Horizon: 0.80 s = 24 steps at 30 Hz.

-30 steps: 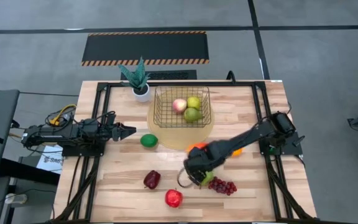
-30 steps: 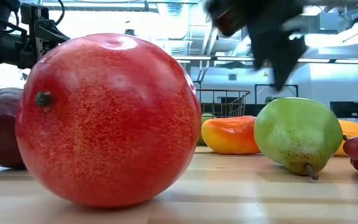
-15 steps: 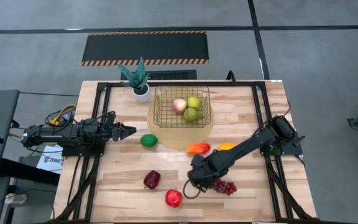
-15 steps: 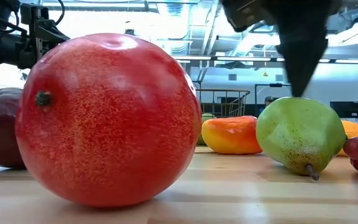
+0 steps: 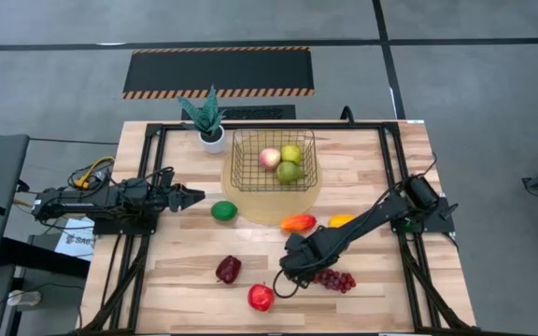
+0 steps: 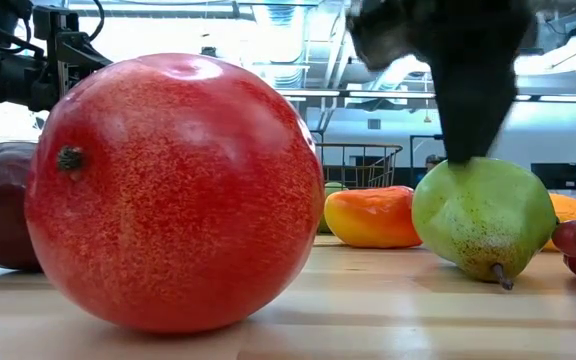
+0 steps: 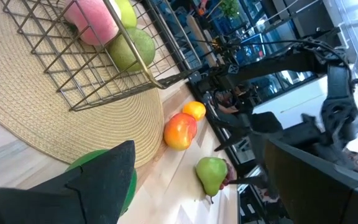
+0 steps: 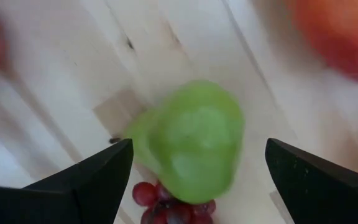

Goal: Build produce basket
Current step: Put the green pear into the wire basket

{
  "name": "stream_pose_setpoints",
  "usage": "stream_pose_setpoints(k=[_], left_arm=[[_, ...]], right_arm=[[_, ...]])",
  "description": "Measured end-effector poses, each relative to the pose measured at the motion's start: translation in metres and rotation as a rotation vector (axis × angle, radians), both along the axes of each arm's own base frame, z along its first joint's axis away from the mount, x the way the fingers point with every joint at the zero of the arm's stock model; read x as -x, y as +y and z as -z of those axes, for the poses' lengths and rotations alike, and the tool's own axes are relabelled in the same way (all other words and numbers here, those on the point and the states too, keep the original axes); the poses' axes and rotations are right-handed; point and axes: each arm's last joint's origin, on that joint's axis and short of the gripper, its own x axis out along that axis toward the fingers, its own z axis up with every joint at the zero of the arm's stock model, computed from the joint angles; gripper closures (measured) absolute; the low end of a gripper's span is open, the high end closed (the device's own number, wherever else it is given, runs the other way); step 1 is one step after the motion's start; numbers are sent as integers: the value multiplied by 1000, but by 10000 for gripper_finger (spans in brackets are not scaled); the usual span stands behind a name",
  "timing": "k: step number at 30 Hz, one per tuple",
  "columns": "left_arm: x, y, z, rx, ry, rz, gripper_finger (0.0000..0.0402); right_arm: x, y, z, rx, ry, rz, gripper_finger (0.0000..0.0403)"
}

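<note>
My right gripper (image 8: 197,171) is open, low over a green pear (image 8: 188,146) that lies on the table near the front; its fingers stand on either side of the pear. The gripper hides the pear in the high view (image 5: 297,266). The pear shows in the low view (image 6: 483,220). My left gripper (image 5: 194,197) waits open at the table's left, by the green lime (image 5: 223,211). The gold wire basket (image 5: 272,182) stands on a round woven mat and holds a peach (image 5: 269,158), a yellow-green apple (image 5: 291,153) and another green pear (image 5: 290,172). My right gripper comes at the pear from above, pointing down. In the low view a dark finger (image 6: 468,130) reaches the pear's top (image 6: 468,165). I cannot tell whether it touches. The pear lies on the table on its side.
Purple grapes (image 5: 336,279) lie right beside the pear. A red apple (image 5: 261,298) and a dark red fruit (image 5: 228,270) lie near the front edge. An orange-red mango (image 5: 297,222) and a yellow-orange fruit (image 5: 341,220) lie before the basket. A potted plant (image 5: 208,119) stands at the back left.
My right gripper has gone down onto the green pear and now covers it in the high view. In the low view its finger has dropped to the pear's top.
</note>
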Motion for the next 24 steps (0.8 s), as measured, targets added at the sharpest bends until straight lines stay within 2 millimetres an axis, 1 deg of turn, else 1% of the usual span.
stream_pose_setpoints(k=[3, 6, 12, 15, 21, 24], left_arm=[[0, 0, 0, 0, 0, 0, 61], [0, 0, 0, 4, -1, -1, 61], [0, 0, 0, 7, -1, -1, 61], [0, 0, 0, 7, -1, -4, 61], [0, 0, 0, 6, -1, -5, 61], [0, 0, 0, 6, -1, -5, 61]], right_arm=[[5, -1, 7, -19, 29, 5, 18], [5, 0, 18, -39, 12, 5, 19], [3, 2, 19, -57, -22, 1, 27], [4, 2, 19, -58, -17, 1, 45], [3, 3, 19, -78, -14, 0, 103], [3, 3, 19, -79, -13, 6, 119]])
